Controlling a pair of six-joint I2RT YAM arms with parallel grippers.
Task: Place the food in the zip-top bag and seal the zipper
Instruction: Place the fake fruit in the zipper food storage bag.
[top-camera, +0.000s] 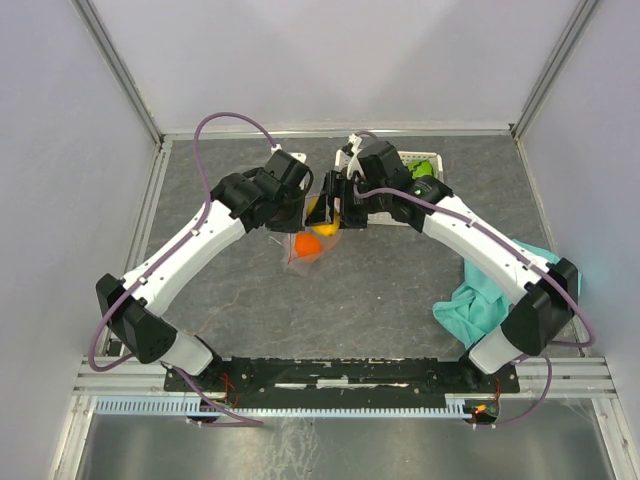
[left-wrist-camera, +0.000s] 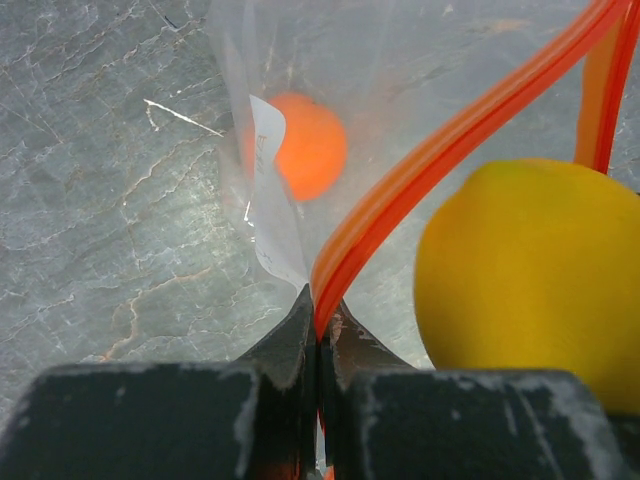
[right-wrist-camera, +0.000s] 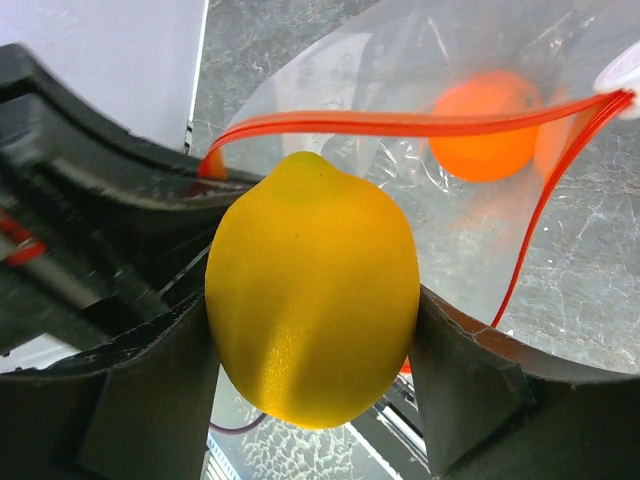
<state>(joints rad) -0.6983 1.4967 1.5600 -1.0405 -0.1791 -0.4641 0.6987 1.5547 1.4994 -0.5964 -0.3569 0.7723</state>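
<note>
While the left pincer (left-wrist-camera: 319, 318) clamps the zipper (left-wrist-camera: 450, 150) of the bag (left-wrist-camera: 400, 60), the right pincer (right-wrist-camera: 312, 340) grips a lemon (right-wrist-camera: 312, 290), seemingly at its mouth; an orange (right-wrist-camera: 485, 125) lies inside.

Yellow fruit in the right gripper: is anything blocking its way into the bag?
Nothing visible does. The left gripper pinches the red zipper at one end, the mouth gapes open, and the yellow fruit in the right gripper sits right at it. An orange fruit lies deeper in the zip-top bag, apart from it.

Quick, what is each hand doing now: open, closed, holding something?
Left hand: closed on the zipper.
Right hand: closed on the yellow fruit.
</note>
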